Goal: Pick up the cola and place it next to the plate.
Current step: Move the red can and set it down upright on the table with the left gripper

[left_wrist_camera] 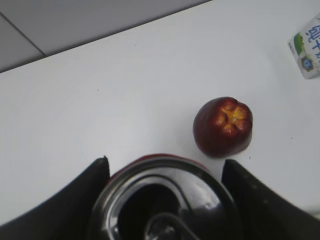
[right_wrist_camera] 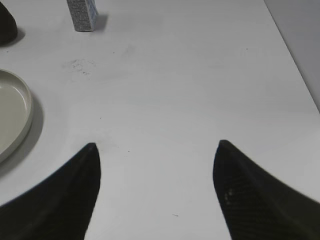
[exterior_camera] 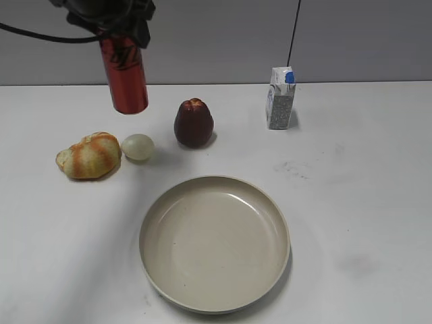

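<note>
The cola is a slim red can with black script, held upright in the air at the back left. My left gripper is shut on its top. In the left wrist view the cola's silver top sits between the two black fingers of the left gripper. The plate, wide and beige-grey, lies at the front centre; its rim shows in the right wrist view. My right gripper is open and empty over bare table right of the plate. It is out of the exterior view.
A dark red pear-shaped fruit stands behind the plate. A bread roll and a pale egg-like ball lie at the left. A small milk carton stands at the back right.
</note>
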You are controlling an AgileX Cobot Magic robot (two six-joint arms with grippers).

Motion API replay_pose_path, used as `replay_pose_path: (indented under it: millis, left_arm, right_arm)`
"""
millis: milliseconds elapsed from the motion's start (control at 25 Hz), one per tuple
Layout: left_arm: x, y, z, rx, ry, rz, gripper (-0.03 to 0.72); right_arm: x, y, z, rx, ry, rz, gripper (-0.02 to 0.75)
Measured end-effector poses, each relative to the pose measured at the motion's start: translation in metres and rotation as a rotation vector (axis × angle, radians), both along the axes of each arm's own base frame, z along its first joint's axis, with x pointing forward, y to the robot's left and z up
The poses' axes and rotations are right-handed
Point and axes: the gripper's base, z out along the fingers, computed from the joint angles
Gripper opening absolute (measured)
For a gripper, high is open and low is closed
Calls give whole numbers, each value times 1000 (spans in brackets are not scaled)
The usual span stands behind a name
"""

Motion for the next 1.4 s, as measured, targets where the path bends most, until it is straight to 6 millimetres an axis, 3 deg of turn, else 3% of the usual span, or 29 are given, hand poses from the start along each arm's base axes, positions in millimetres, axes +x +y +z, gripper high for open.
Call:
replay_pose_path:
  millis: [200, 360, 600, 840, 1040, 1400]
  left_arm:
    - [-33, 14, 45, -7, -5, -7, 510]
    - [-60, 26, 57, -5, 15, -6, 510]
    - [-88, 33, 49, -84, 10, 6, 510]
    - [-85, 20, 37, -180, -43, 14, 510]
    - [-83, -14, 25, -213, -98, -46, 510]
    - [-68, -63, -34, -159, -81, -117, 510]
  right_arm:
    - [0, 0, 0, 0, 0, 0, 534]
    - [0, 0, 0, 0, 0, 0, 534]
    - [0, 0, 0, 0, 0, 0, 534]
    - [0, 0, 0, 0, 0, 0, 534]
    - [0, 0, 0, 0, 0, 0, 534]
    - [0, 0, 0, 0, 0, 0, 534]
